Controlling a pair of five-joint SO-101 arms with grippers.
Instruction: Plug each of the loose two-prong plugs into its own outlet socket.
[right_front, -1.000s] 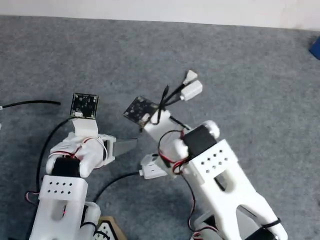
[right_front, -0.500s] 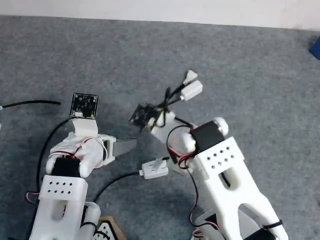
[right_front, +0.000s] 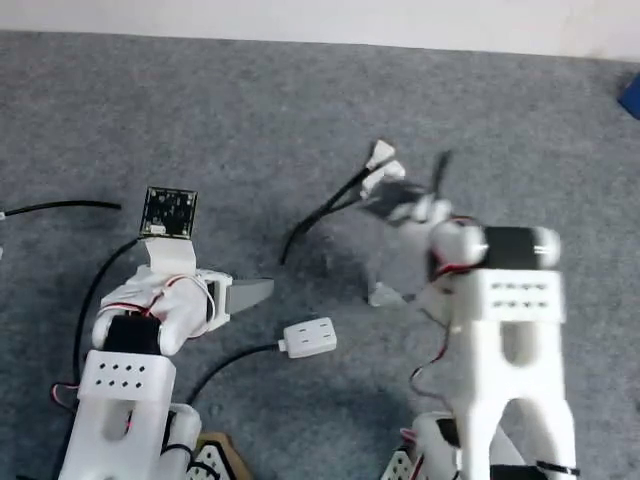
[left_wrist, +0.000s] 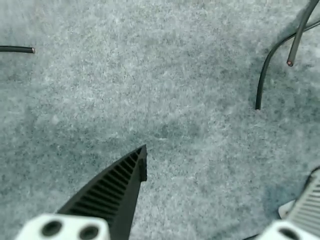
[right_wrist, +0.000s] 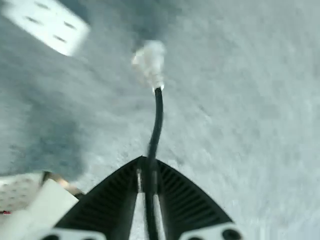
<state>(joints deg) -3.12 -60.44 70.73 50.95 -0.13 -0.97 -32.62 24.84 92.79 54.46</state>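
Currently got the right gripper (right_wrist: 148, 167) pinched narrow on a black cord (right_wrist: 156, 117), gripping back from the two-prong plug (right_wrist: 149, 59), not on the plug body. Puts that plug out past the fingertips on a stretch of free cord. Can see the white outlet block (right_wrist: 47, 24) further out again, off to one side of the plug and apart from it. From the high view, spot white plugs (right_front: 380, 155) just ahead of that gripper; can't tell which belongs to the clamped cord. Got the left gripper (left_wrist: 225, 172) spread wide, holding nothing, over bare grey carpet (left_wrist: 125, 85), w/ loose cord ends (left_wrist: 258, 97) lying beyond its tips. Find the outlet block near that gripper, on the side toward the other one.

Risks, as judged:
- W/ the hold on cord rather than plug, expect swing or twist, so prob. no lining up of prongs w/ slots.
- Could shove the block across the carpet on contact, w/ nothing pinning it; maybe brace it w/ the left gripper.
- Might slip the thin cord thru the jaws under push force.
- Could snag nearby cords and drag the 2nd plug along.
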